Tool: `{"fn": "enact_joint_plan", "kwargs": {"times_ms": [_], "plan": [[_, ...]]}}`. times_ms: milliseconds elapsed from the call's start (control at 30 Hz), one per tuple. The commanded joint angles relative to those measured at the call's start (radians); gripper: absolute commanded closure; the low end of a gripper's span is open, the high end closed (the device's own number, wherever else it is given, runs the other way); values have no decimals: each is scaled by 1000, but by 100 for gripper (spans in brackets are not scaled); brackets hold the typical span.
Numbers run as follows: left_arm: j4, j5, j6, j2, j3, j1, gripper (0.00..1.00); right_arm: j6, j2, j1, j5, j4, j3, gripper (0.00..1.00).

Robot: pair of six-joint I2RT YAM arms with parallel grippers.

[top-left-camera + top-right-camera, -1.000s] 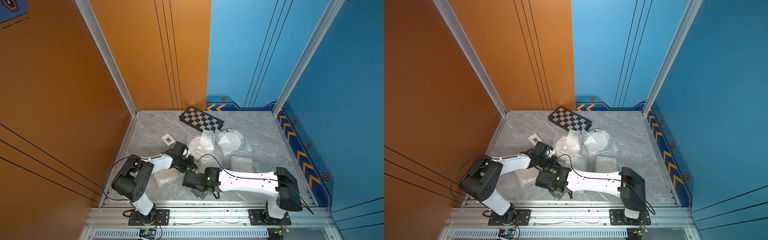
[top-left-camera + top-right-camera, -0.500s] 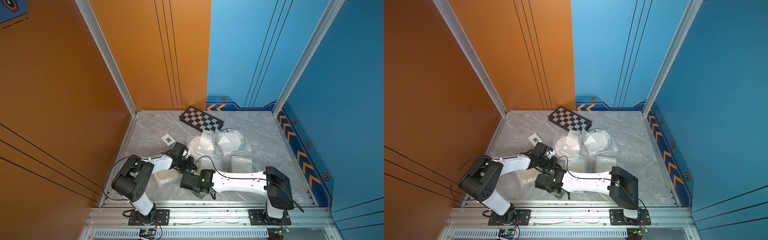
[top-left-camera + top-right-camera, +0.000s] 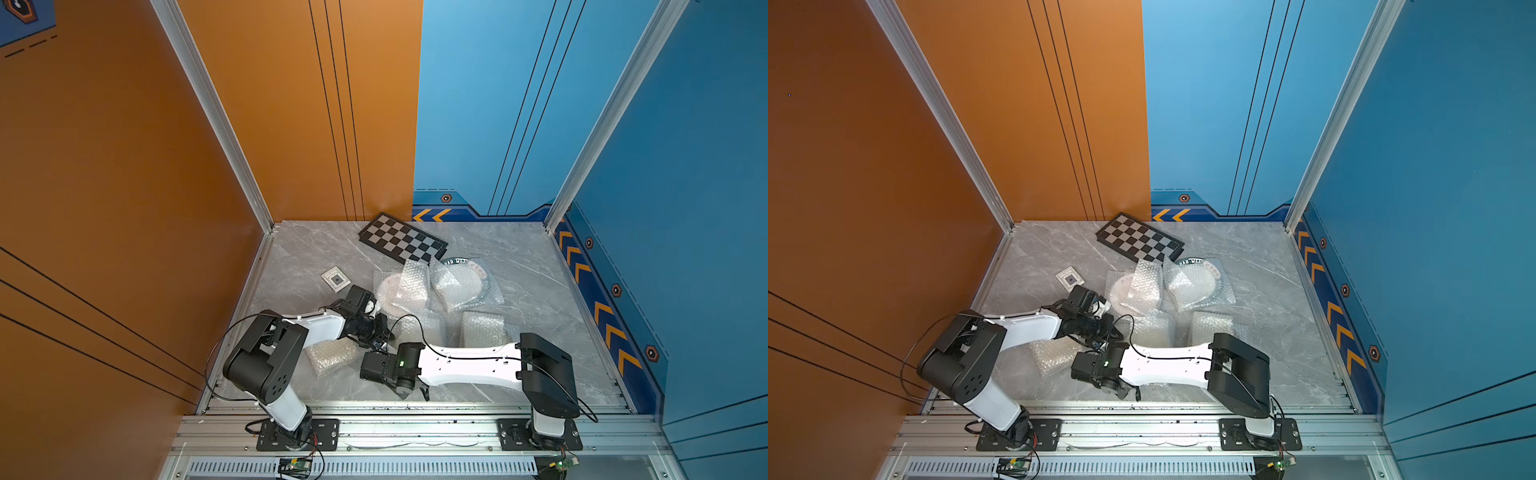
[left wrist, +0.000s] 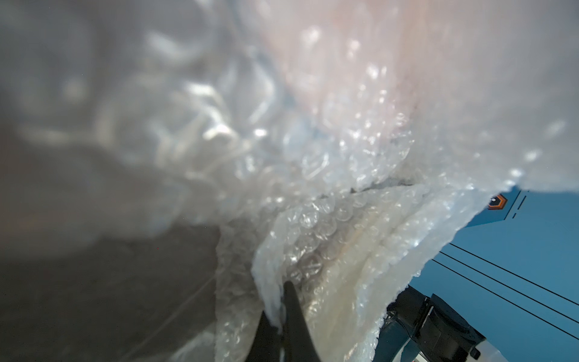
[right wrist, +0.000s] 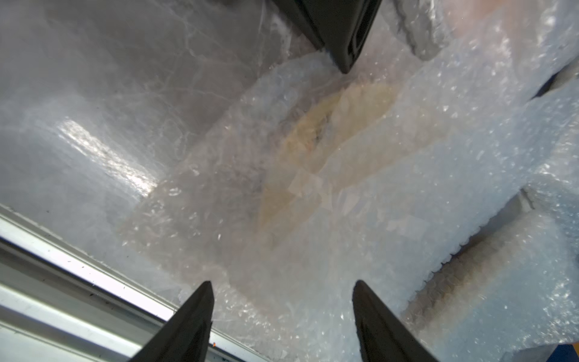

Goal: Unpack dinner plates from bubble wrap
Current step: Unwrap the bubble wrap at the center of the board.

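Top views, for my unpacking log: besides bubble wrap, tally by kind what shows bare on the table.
Plates, partly uncovered: 2 (white plate, lettered-rim plate)
Checkerboard: 1
Square card: 1
Total: 4

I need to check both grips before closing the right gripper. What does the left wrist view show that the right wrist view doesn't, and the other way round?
Only the left wrist view shows the folded edge of bubble wrap between the left gripper's shut fingers, with the blue wall behind. Only the right wrist view shows the right gripper open over a wrapped yellowish plate, along with the grey table and the metal rail. Both views show crinkled bubble wrap filling much of the frame.
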Motion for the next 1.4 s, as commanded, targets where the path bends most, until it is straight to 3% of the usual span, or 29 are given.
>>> {"fn": "enact_joint_plan", "kwargs": {"times_ms": [0,800,1167,1367], "plan": [[-7,21,-2,-10,-15,1,99,8,2,-8,58,-3,-17,32],[5,17,-12,-15,-39,-4,100,27,-17,-28,37,72,-71,53],[4,22,-11,-29,-53,-2,100,68,-52,-28,40,85,-97,76],[-1,20,-6,-29,-52,-3,100,101,-99,-25,58,86,-120,79]]}}
